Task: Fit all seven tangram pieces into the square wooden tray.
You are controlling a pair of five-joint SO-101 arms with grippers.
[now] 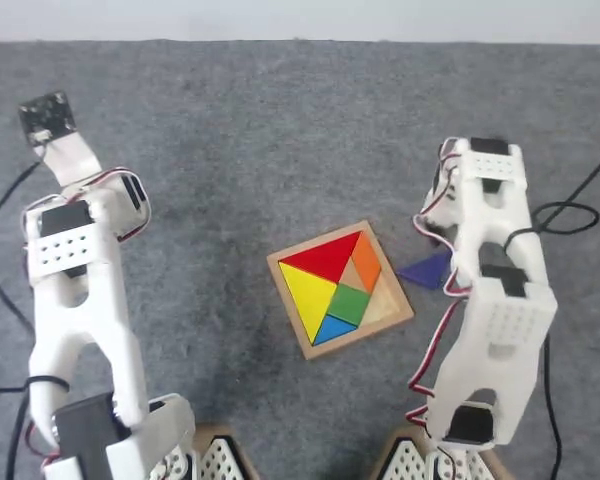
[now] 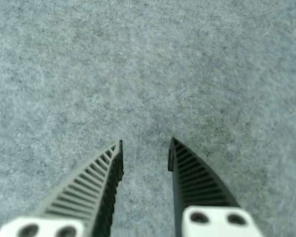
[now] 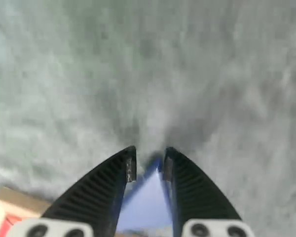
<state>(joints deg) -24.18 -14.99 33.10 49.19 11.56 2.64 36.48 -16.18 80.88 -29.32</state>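
The square wooden tray (image 1: 317, 350) lies tilted at the table's middle. In it sit a red triangle (image 1: 325, 258), a yellow triangle (image 1: 308, 290), an orange piece (image 1: 367, 260), a green square (image 1: 350, 303) and a small blue triangle (image 1: 333, 328). Bare wood (image 1: 387, 305) shows along its right corner. Just right of the tray a purple triangle (image 1: 427, 268) pokes out from under the right arm (image 1: 495, 300). My right gripper (image 3: 147, 165) is closing on this purple triangle (image 3: 145, 200), with a tray corner (image 3: 7, 198) close by. My left gripper (image 2: 145, 153) is open over bare carpet.
Grey carpet (image 1: 280, 130) covers the table. The left arm (image 1: 80, 290) stands at the far left, well away from the tray. Cables (image 1: 570, 215) trail beside the right arm and at the left edge.
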